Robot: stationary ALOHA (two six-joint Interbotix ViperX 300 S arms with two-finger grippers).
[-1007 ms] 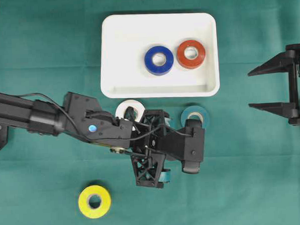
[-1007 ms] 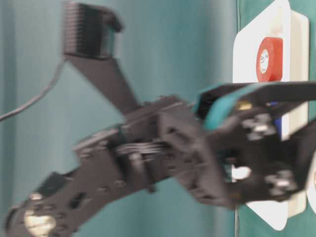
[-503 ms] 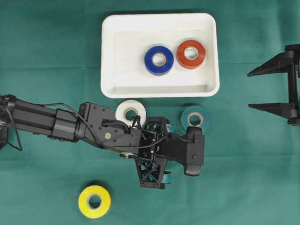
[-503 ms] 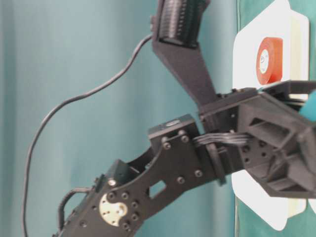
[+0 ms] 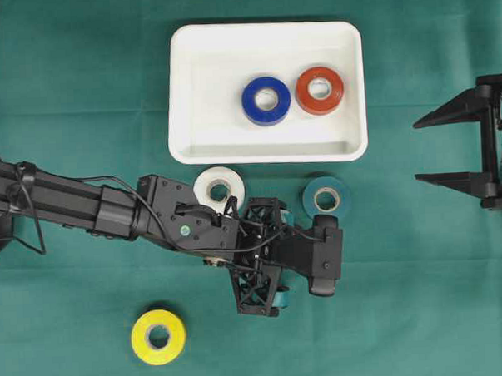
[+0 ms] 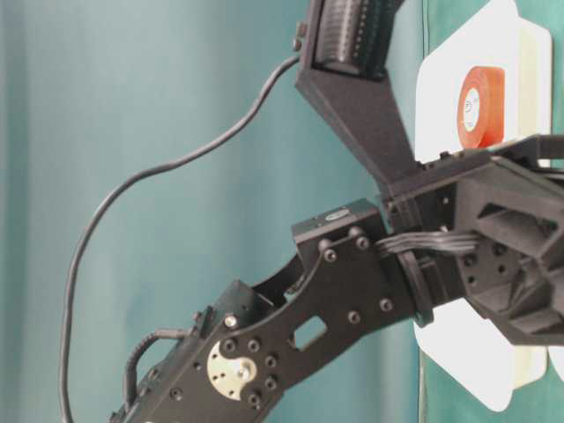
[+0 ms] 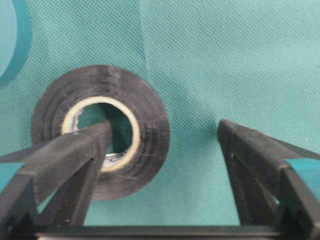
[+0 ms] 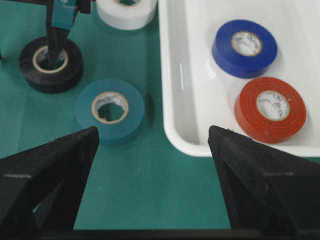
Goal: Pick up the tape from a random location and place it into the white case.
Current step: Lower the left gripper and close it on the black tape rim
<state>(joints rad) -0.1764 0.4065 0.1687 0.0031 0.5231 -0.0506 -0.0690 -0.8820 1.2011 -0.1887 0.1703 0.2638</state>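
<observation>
At six o'clock from the case point(image 5: 265, 37), our left fingers point(image 7: 70, 155) straddle the black tape's point(image 7: 145, 135) wall, spread, one in the core. We should close gently, centred; right fingers point(image 8: 55, 165) wait spread.

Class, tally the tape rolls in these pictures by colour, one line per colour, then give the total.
Blue: 1
Red: 1
White: 1
Teal: 1
Yellow: 1
Black: 1
Total: 6 rolls
</observation>
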